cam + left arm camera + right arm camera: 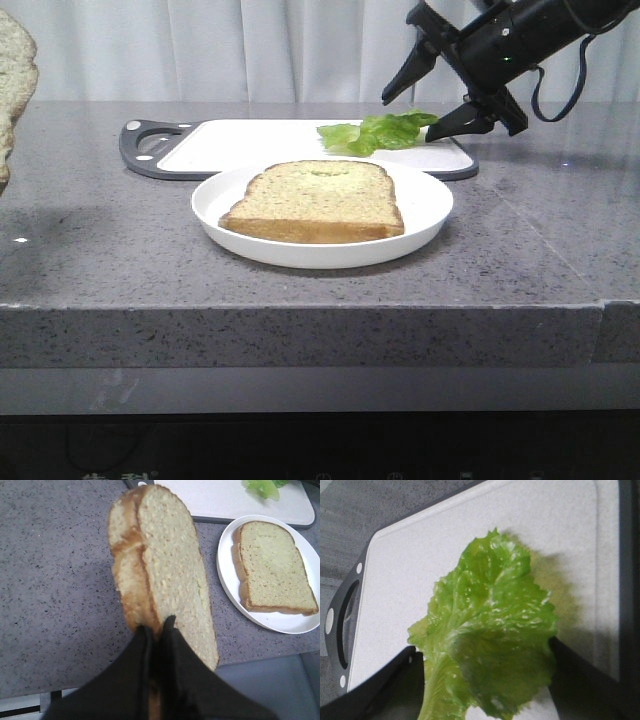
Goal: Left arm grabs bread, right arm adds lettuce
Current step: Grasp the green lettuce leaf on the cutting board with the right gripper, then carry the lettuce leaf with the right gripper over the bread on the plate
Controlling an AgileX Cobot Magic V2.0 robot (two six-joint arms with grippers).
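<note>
The bread (165, 580) hangs over the grey desk (55, 605), pinched at its crust end in my left gripper (156, 627); in the front view only its edge shows at the far left. My right gripper (407, 118) is spread wide around the lettuce (375, 131) on the white cutting board (250, 142), upper right, behind a plate (420, 195) holding another slice (315, 200).
</note>
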